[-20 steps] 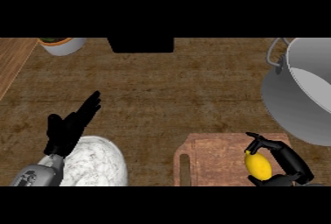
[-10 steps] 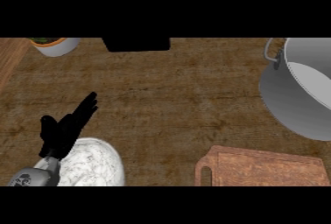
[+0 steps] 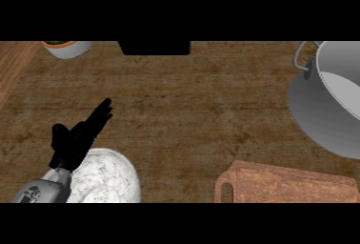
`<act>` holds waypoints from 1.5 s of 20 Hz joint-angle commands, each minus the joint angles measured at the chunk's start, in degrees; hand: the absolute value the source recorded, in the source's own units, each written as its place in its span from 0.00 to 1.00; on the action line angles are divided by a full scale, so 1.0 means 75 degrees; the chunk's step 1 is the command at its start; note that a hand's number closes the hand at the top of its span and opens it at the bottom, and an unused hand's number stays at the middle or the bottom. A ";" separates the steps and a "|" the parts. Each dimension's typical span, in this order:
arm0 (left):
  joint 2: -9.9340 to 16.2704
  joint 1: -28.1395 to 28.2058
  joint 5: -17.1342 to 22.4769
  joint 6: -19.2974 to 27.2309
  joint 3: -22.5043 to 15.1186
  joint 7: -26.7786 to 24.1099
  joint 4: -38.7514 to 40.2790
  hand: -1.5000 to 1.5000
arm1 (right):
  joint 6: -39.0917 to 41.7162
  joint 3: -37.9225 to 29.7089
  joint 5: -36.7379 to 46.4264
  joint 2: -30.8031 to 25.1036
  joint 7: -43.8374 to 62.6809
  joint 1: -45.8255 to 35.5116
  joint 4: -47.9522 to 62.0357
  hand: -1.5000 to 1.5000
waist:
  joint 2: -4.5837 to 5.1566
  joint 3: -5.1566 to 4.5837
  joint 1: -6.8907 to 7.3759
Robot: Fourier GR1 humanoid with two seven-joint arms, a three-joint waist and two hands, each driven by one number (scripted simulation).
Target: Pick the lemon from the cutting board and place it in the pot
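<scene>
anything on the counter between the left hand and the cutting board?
Head view: only the marbled white plate right under the left hand; past its rim, bare wooden counter up to the cutting board.

White marbled plate (image 3: 109,176), grey pot (image 3: 68,48), black box (image 3: 155,47).

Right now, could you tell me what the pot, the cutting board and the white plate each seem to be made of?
The pot looks like brushed metal: grey, with a soft sheen and a metal loop handle. The cutting board looks like reddish-brown wood, matte, with faint grain and a handle slot. The white plate has grey veining, suggesting marble or marbled ceramic; the view leaves that open.
</scene>
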 commanded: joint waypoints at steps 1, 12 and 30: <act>-0.0565 -0.0052 0.0019 0.0179 -0.0244 0.0307 0.0435 0.50 | 0.0442 -0.0152 0.0187 -0.0513 -0.1250 -0.0207 0.0420 1.00 | 0.0070 -0.0077 -0.0035; -0.0452 0.0048 -0.0080 -0.0154 -0.0199 0.0017 0.0512 0.50 | -0.0632 0.0223 0.1012 -0.1340 -0.0063 -0.1902 0.0388 1.00 | 0.0065 -0.0116 0.0142; -0.0557 -0.0008 -0.0184 -0.0316 -0.0106 -0.0042 0.0736 0.50 | -0.1988 0.2316 0.3551 -0.0466 0.2555 -0.4497 -0.0260 1.00 | 0.0095 -0.0127 0.0200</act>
